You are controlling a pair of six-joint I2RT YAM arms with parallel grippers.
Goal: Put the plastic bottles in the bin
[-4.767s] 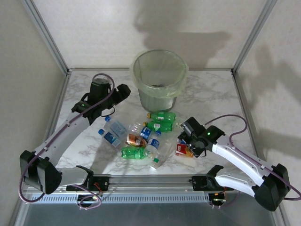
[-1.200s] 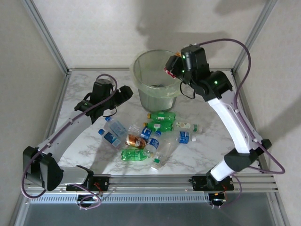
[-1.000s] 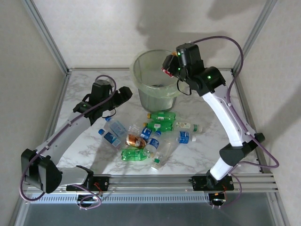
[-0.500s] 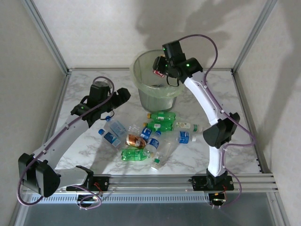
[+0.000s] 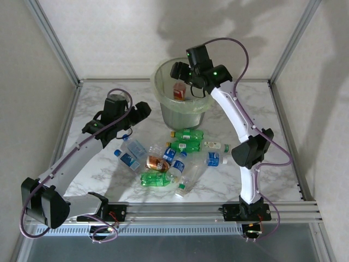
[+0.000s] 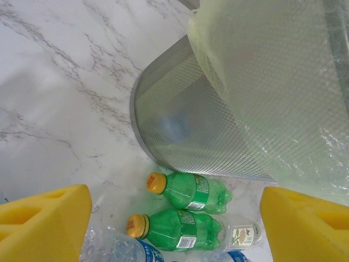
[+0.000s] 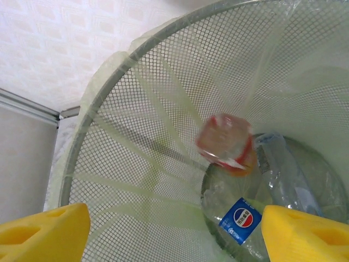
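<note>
Step in hand: release of a red-labelled bottle [image 7: 226, 143] into the bin [image 5: 163, 95]; it looks to be in mid-fall (blurred in the wrist view, so this is a guess).
Right gripper [image 5: 184, 71]: above the bin mouth at the upper centre of the top view, jaws spread, nothing between them.
Left gripper [image 5: 143, 111]: left of the bin, jaws spread and empty, high above the table.
Bin contents: a clear bottle with a blue label [image 7: 240, 219] lies at the bottom, lower right of the wrist frame.
Plastic bottles [image 5: 174, 158]: clustered at the centre of the marble table [image 5: 98, 98], two green ones [image 6: 185, 215] closest to the bin wall.
Doing it well: keep the right jaws wide and centred over the mouth until the bottle lands, then lift straight up clear of the liner's rim.
</note>
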